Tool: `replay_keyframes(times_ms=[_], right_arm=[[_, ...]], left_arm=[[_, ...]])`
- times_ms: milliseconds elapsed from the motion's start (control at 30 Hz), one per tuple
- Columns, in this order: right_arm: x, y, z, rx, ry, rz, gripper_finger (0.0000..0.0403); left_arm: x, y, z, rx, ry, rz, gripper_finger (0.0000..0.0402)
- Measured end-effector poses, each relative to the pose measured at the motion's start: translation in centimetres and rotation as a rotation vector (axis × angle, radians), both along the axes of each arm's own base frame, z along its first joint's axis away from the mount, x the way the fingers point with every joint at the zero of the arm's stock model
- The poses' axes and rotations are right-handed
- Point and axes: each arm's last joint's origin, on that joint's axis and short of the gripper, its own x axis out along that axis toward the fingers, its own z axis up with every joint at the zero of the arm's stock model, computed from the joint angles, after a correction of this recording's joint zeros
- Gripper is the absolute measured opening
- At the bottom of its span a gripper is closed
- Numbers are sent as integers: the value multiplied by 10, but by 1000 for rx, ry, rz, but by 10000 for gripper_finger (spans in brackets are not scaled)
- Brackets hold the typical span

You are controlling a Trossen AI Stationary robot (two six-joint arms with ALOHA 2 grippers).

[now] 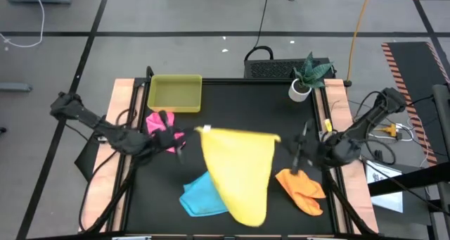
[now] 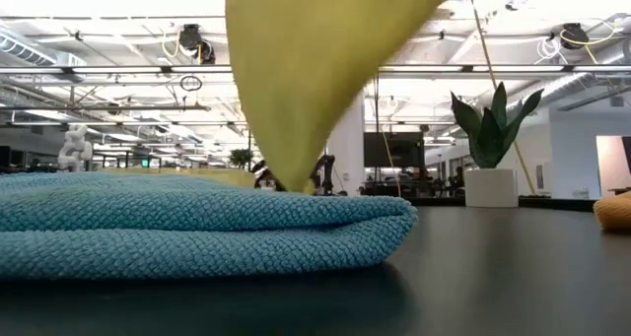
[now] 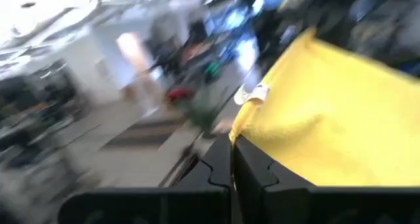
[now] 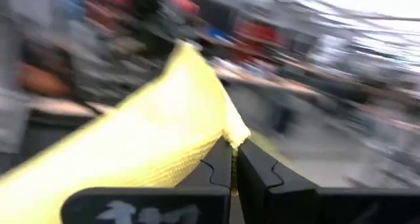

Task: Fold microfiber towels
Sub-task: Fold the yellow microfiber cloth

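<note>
The yellow towel [image 1: 239, 173] is held stretched above the black bench [image 1: 232, 103], each upper corner pinched in a closed claw: the left claw [image 3: 232, 159] and the right claw [image 4: 233, 159]. Beneath its hanging tip, the folded blue towel [image 2: 197, 223] is seen; the orange towel [image 1: 304, 188] and pink towel [image 1: 163, 127] lie to either side.

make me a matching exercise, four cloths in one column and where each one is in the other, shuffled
Things:
1. yellow towel
2. pink towel
3. blue towel
4. orange towel

Places:
A. lying folded on the table, partly under the hanging cloth
B. crumpled below the right gripper
C. held up by two corners, between the left gripper and the right gripper
D. bunched near the yellow-green tray

Pairs: 1-C, 2-D, 3-A, 4-B
</note>
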Motion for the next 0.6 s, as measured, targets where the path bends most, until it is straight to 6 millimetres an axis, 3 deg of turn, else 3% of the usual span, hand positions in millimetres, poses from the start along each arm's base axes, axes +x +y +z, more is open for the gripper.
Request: replay_keyframes(times_ms=[200,367,600], right_arm=[[16,-41,-41,-32,116,-253,0],[18,-79,-84,-28,207,-417,0],[12,-107,-120,-52,306,-452,0]], left_arm=[[34,46,-35,-35,163,206,4],[61,80,-68,-14,287,350,11],[81,106,-103,30,418,437,10]])
